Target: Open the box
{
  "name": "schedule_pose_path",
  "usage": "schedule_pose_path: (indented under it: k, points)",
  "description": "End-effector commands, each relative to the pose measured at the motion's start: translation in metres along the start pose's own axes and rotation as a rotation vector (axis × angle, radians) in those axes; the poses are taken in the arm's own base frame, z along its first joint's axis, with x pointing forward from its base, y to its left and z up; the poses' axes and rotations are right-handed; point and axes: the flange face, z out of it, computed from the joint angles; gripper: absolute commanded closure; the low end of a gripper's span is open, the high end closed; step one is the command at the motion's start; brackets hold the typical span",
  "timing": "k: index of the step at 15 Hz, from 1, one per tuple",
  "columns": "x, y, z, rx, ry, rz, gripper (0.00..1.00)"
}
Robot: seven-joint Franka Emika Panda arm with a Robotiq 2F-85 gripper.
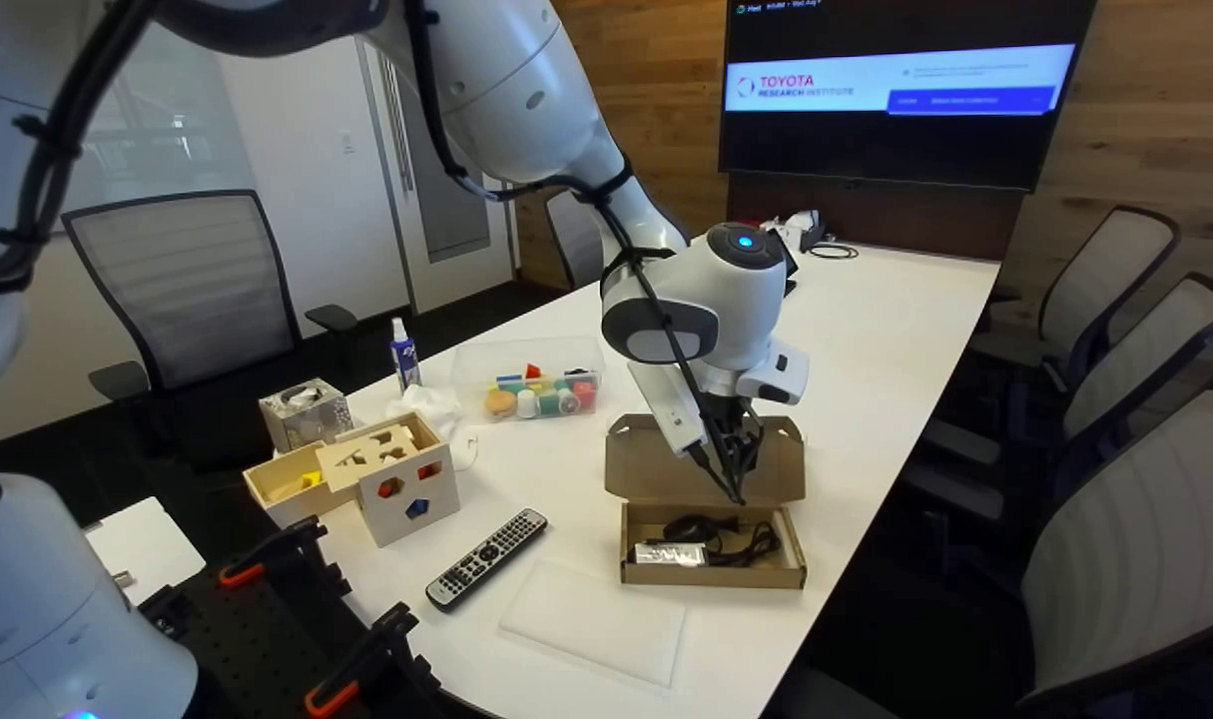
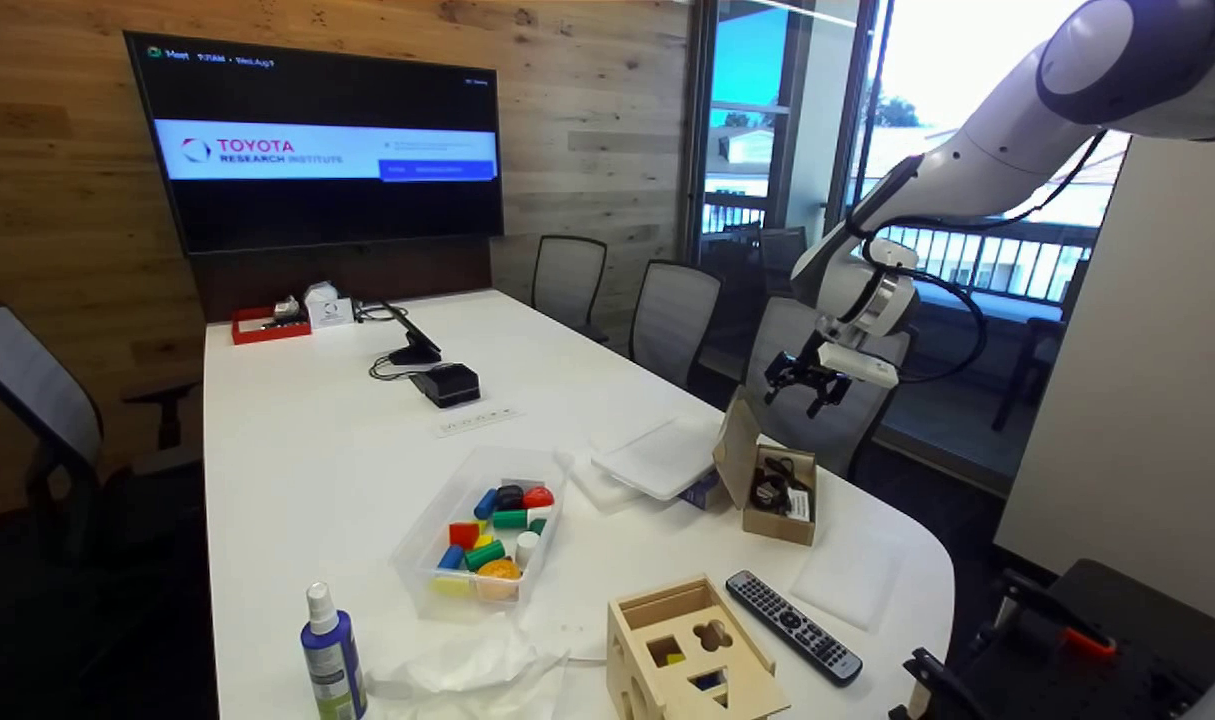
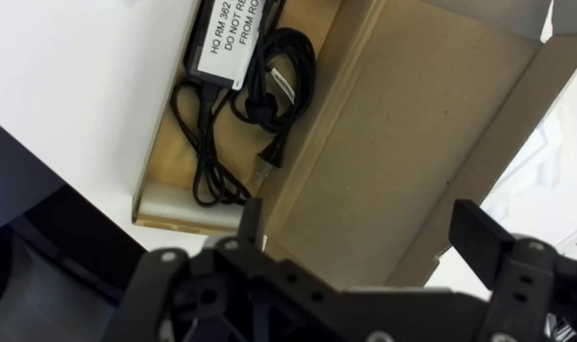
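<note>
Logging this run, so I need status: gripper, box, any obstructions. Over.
Gripper hangs above box, jaws open, nothing held. Box open, lid raised. Adapter and cords inside; nothing seen blocking the lid.

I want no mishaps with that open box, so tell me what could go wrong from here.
The gripper hangs open near the raised lid; a low sweep might knock the lid shut.
Coiled black cord lies inside the box, so dipping the gripper in there could snag a loop.
The box stands close to the table edge, so a hard push that way could send it off.
</note>
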Motion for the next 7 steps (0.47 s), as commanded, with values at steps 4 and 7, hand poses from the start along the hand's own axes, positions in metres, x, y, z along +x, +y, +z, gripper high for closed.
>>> schedule_pose_path:
  k: [4,7]
  points:
    - [-0.0117,0.0053,-0.0052,0.016,-0.039,0.029,0.0]
    - [-0.0118,0.0044,-0.0034,0.017,-0.047,0.028,0.0]
